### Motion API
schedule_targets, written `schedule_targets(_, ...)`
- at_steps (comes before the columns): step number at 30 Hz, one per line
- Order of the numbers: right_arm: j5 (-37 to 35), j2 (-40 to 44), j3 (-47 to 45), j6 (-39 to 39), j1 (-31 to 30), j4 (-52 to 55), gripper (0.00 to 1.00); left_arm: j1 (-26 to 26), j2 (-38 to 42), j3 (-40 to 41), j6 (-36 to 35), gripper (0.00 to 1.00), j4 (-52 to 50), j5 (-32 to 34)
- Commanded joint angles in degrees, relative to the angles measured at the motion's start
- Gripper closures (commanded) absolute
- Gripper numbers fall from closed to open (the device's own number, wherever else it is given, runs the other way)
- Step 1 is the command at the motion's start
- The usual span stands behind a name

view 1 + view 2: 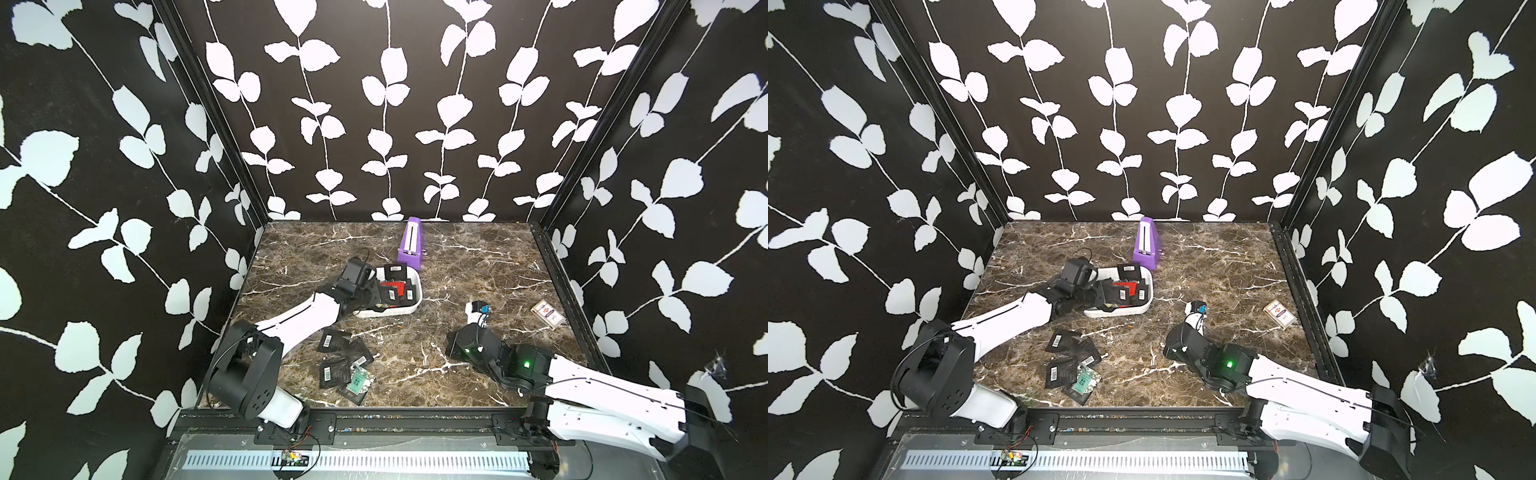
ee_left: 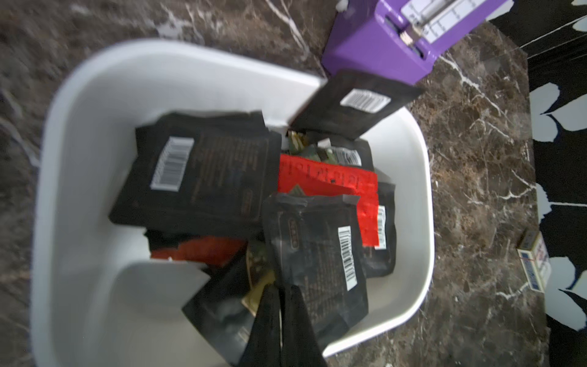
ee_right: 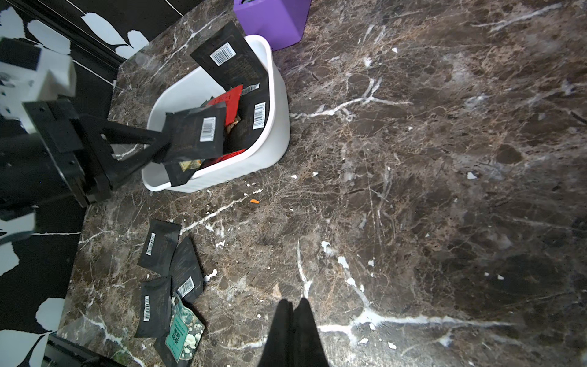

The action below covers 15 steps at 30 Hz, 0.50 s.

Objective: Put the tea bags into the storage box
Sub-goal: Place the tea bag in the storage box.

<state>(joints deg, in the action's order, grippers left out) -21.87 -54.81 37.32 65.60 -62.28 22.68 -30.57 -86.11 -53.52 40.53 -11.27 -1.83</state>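
Observation:
The white storage box sits left of the table's middle and holds several tea bags, mostly black, some red. One black sachet leans on its far rim. My left gripper hangs over the box's near end, shut on a black tea bag with a barcode label. More tea bags lie loose on the marble near the front left, one of them green. My right gripper is shut and empty above bare marble.
A long purple box stands just behind the storage box. A small clear-wrapped card pack lies near the right wall. Patterned walls close in the table on three sides. My right arm is at the front right.

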Motion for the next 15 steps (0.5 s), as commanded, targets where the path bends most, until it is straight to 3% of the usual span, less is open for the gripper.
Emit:
schedule_targets(1,-0.5,-0.9,-0.3,0.5,-0.8,-0.9,1.0,0.7,0.0,-2.0,-3.0,1.0,-1.2,0.6)
schedule_targets(15,-0.5,-5.2,1.5,0.5,-2.7,-2.6,1.0,1.4,-2.2,-3.8,-4.4,1.0,-3.6,3.8)
